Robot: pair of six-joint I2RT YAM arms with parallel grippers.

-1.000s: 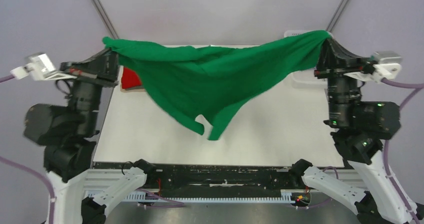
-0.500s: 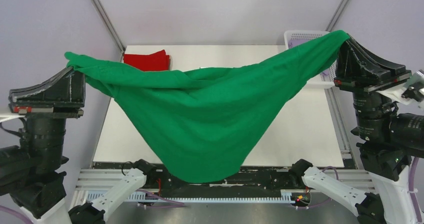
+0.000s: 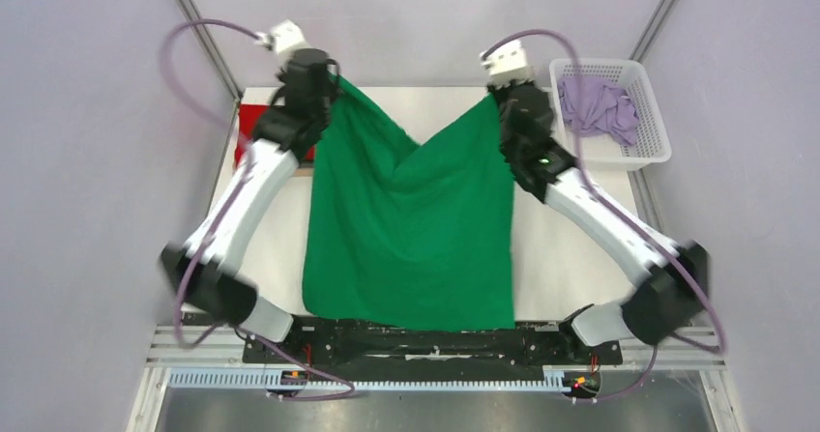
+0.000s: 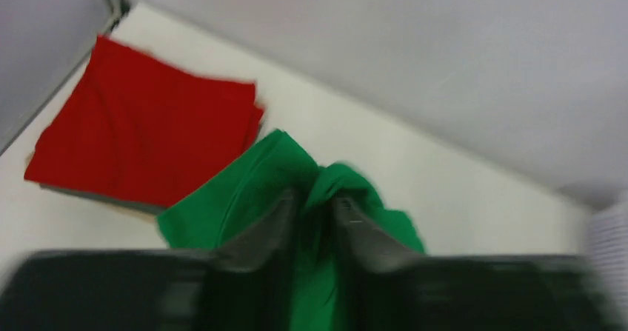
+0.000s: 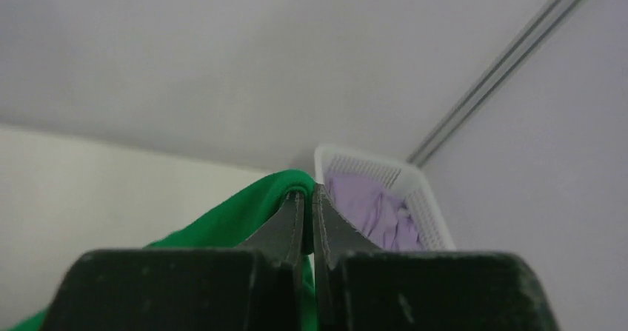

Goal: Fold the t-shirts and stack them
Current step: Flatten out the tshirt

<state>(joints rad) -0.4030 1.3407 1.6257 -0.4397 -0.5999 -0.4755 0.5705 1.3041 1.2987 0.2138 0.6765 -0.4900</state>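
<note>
The green t-shirt (image 3: pixel 411 229) slopes down to the table, its near hem at the front edge and its far edge sagging in a V between my grippers. My left gripper (image 3: pixel 334 86) is opening on the far left corner; the wrist view shows green cloth (image 4: pixel 259 190) bunched between its fingers. My right gripper (image 3: pixel 495 100) is shut on the far right corner, with cloth (image 5: pixel 244 216) pinched in its jaws. A folded red t-shirt (image 4: pixel 141 138) lies at the far left (image 3: pixel 245 134), partly hidden by my left arm. A crumpled lilac t-shirt (image 3: pixel 600 108) sits in the basket.
The white lattice basket (image 3: pixel 646 152) stands at the far right corner, also in the right wrist view (image 5: pixel 355 164). Both arms reach far out over the table (image 3: pixel 571 258). Grey walls close in on three sides.
Both arms swung from high at the sides out to the table's far end, carrying the green shirt. The shirt, which hung in the air, now slopes down to the table.
</note>
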